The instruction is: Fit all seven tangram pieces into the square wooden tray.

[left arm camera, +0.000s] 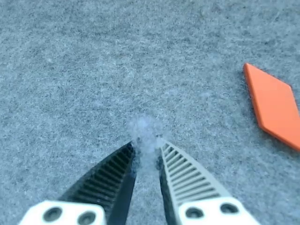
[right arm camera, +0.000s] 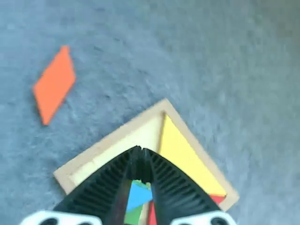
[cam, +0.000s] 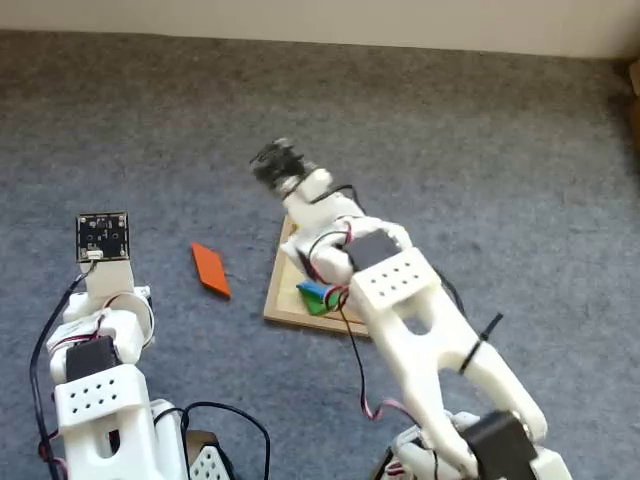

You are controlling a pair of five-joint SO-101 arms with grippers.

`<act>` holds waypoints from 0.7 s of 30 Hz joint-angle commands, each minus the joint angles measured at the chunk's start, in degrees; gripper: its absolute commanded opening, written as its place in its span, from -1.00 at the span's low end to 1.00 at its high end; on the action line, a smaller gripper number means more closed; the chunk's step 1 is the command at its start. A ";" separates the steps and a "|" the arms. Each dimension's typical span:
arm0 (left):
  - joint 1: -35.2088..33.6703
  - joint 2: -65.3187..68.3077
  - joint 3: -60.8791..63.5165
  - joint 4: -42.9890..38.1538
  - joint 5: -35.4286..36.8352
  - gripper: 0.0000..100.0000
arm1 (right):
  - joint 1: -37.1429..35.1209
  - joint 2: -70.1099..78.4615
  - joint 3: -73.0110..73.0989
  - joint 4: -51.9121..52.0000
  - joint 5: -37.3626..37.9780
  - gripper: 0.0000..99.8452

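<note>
The carpet [cam: 480, 150] carries the tray [right arm camera: 110, 142], partly filled; we see the yellow piece [right arm camera: 183, 154] seated. The orange piece [cam: 210, 270] lies flat on the carpet beside the tray. Our right gripper [right arm camera: 141, 152] is closed, empty, above the tray; our left gripper [left arm camera: 146, 144] is slightly parted, empty, near the orange piece. Risk, we judge: the thin piece skids instead of lifting, or arrives misrotated and jams on the rim.

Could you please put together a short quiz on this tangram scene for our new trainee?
1. True or false: the orange piece lies inside the wooden tray.
2. Which arm's gripper is over the tray? A left, B right, C neither.
3. Name the colour of the biggest piece showing in the tray.
Key: 1 false, it lies on the grey carpet; 2 B, the right gripper; 3 yellow, the yellow piece.
</note>
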 commanded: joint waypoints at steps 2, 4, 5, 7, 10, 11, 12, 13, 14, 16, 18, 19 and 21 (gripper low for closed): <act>-0.84 -0.84 -0.22 -0.88 -0.18 -0.87 | 5.05 5.05 -0.57 0.92 -6.42 -0.99; -0.84 -0.84 -0.22 -0.88 -0.18 -0.87 | 6.29 8.57 -0.75 4.88 -7.91 -0.99; -0.84 -0.84 -0.22 -0.88 -0.18 -0.87 | 6.81 9.80 -1.45 6.37 -8.35 -0.99; -0.84 -0.84 -0.13 -0.88 -1.41 -0.87 | 7.16 13.14 -5.41 9.80 -8.97 -0.99; -0.84 -0.84 -0.13 -0.88 -1.85 -0.87 | 7.34 17.89 -11.65 16.40 -8.97 -0.99; -0.84 -0.84 -0.13 -0.88 -1.85 -0.87 | 7.34 19.47 -13.76 18.51 -8.97 -0.99; -0.84 -0.84 -0.13 -0.88 -1.85 -0.87 | 7.34 21.14 -15.69 20.00 -8.88 -0.99; -0.84 -0.84 -0.13 -0.88 -1.85 -0.87 | 7.34 22.64 -17.45 20.79 -8.79 -0.99; -0.84 -0.84 -0.13 -0.88 -1.85 -0.87 | 7.52 23.96 -18.95 21.14 -8.79 -0.99; -0.84 -0.84 -0.13 -0.88 -1.85 -0.87 | 7.96 25.98 -21.14 21.23 -8.79 -0.99; -0.84 -0.84 -0.13 -0.88 -1.85 -0.87 | 7.96 26.95 -22.29 21.05 -8.79 -0.99; -0.84 -0.84 -0.13 -0.88 -1.85 -0.87 | 7.96 26.95 -22.64 21.05 -8.79 -0.99; -0.84 -0.84 -0.13 -0.88 -1.85 -0.87 | 7.78 26.95 -22.73 21.05 -8.70 -0.99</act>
